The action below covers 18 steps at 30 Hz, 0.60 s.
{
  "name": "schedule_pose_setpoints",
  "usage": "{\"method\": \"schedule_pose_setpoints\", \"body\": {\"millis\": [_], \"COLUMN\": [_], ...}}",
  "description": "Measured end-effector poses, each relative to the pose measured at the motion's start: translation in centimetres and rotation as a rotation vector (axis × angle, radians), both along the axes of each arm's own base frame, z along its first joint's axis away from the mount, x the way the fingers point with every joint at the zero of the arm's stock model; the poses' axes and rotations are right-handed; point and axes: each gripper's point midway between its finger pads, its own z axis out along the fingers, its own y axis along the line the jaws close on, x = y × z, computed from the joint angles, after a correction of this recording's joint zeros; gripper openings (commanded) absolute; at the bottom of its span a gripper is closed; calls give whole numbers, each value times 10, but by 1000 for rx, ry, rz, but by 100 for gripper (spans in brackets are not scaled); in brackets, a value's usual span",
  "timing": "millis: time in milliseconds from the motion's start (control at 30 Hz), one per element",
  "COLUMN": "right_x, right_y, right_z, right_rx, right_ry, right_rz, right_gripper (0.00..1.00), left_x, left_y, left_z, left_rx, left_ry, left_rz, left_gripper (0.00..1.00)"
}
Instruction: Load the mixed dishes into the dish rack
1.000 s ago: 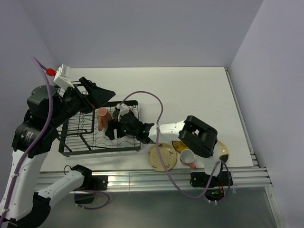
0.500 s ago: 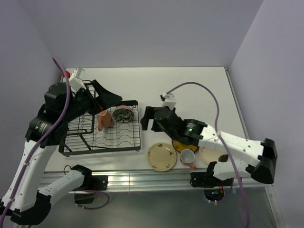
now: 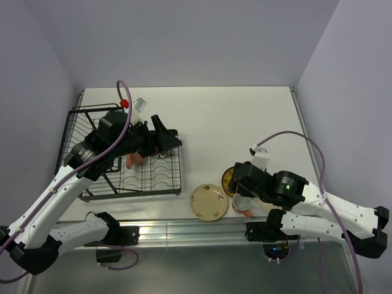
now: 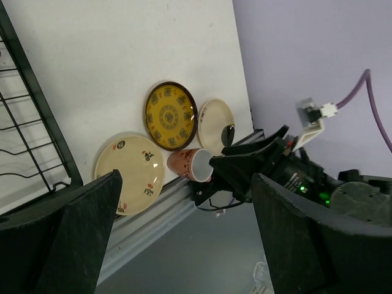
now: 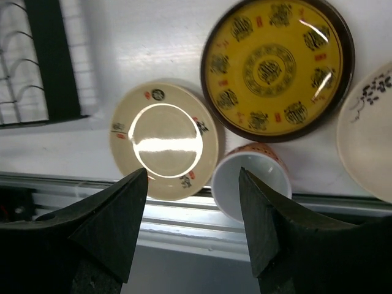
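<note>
Landmark: the dish rack (image 3: 131, 192) is sitting on the left part of the table (image 3: 245, 122); every place below is being given from it.
Racked mug: one pinkish-orange mug (image 3: 131, 160) is sitting inside the dish rack, partly hidden from above, and looks already loaded.
Waiting dishes: the loose mug (image 4: 191, 164), the near cream plate (image 5: 162, 138), the yellow plate (image 5: 275, 64) and the far cream plate (image 5: 375, 144) are resting outside the dish rack, off its right side. They are bunched close together, likely so one arm can be taking them in turn.
Right gripper: the right gripper (image 5: 193, 173) is hanging over the loose mug, right of the dish rack, apparently lining up to pinch the mug's wall.
Right jaws: they are standing apart, released and gripping nothing. One side of the mug's rim is lying between them, with one finger over its mouth; whether anything is touching, I cannot tell.
Left gripper: the left gripper (image 3: 168, 136) is hovering above the dish rack's right end, seemingly waiting clear of the other arm's pick.
Left jaws: they are gaping wide, released, with nothing between them.
</note>
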Motion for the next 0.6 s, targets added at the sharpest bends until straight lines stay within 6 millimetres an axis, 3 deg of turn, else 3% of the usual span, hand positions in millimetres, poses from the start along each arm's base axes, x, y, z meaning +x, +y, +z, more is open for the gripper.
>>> {"method": "schedule_pose_setpoints", "body": {"millis": [333,600], "right_x": [-28,-32], "right_y": [-1,0], "right_z": [-52,-81], "right_rx": [-151,-231], "right_ry": [141,185], "right_rz": [38,34], "right_gripper": [66,56], "left_x": [-7,-8], "left_y": [4,4], "left_z": [-1,-4], "left_rx": [-14,-12], "left_ry": [-12,-6], "left_rz": [3,3], "left_gripper": [93,93]}}
